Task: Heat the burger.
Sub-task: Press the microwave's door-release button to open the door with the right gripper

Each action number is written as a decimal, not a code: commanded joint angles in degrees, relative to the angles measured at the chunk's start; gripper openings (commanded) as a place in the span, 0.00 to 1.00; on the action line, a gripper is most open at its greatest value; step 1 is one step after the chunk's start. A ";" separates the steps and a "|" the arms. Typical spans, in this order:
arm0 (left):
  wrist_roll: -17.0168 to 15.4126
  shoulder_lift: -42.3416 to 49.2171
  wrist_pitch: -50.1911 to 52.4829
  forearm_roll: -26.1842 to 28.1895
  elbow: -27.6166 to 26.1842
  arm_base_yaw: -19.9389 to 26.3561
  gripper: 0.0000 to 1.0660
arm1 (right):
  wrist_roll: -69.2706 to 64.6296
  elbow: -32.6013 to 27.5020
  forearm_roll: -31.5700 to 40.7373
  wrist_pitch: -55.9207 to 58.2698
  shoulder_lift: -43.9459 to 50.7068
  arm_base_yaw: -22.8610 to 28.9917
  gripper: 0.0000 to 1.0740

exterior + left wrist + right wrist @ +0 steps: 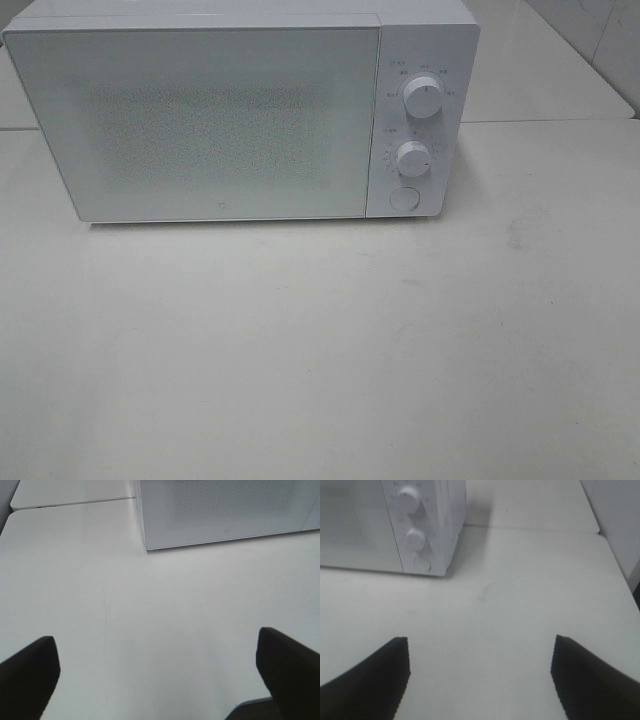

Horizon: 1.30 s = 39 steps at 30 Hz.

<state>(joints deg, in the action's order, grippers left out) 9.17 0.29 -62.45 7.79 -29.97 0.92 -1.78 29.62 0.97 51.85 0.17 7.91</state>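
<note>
Only wrist-side: left claw [156, 636], right claw [480, 639], agape.

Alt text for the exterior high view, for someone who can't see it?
A white box-shaped microwave stands at the back of a white table, its speckled door shut. Its right panel stacks a round white knob, a second knob and a round white button. No burger or gripper is in view.

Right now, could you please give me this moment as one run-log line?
microwave: shut | burger: not in view | left tool: open, empty | right tool: open, empty
</note>
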 commanded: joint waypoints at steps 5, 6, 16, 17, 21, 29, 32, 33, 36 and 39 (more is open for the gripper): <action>-0.40 0.29 0.69 0.40 0.17 0.23 0.94 | -0.80 -0.63 -0.34 -15.70 -6.36 -0.46 0.70; -0.40 0.29 0.69 0.40 0.17 0.23 0.94 | -0.80 -0.92 -0.34 -17.19 -7.73 -0.46 0.70; -0.40 0.29 0.69 0.40 0.17 0.23 0.94 | -0.86 -1.83 -0.29 -34.43 -22.29 -0.46 0.70; -0.40 0.29 0.69 0.40 0.17 0.23 0.94 | -0.86 -1.83 -0.29 -37.24 -25.21 -0.46 0.70; -0.40 0.29 0.69 0.40 0.17 0.23 0.94 | -0.86 -1.83 -0.29 -41.60 -29.74 -0.46 0.70; -0.40 0.29 0.69 0.40 0.17 0.23 0.94 | -0.80 -1.83 -0.29 -53.29 -40.05 -0.46 0.70; -0.40 0.29 0.69 0.40 0.17 0.23 0.94 | -0.80 -1.83 -0.34 -62.57 -46.70 -0.46 0.70; -0.40 0.29 0.69 0.40 0.17 0.23 0.94 | -0.80 -1.83 -0.34 -62.57 -46.70 -0.46 0.70; -0.40 0.29 0.69 0.40 0.17 0.23 0.94 | -0.80 -1.83 -0.34 -67.84 -50.42 -0.46 0.70; -0.40 0.29 0.69 0.40 0.17 0.23 0.94 | -0.40 -1.83 -0.34 -72.99 -54.43 -0.46 0.70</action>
<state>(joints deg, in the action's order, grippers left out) 9.17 0.29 -62.45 7.79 -29.97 0.92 -2.64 27.79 0.97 -17.36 -52.77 7.62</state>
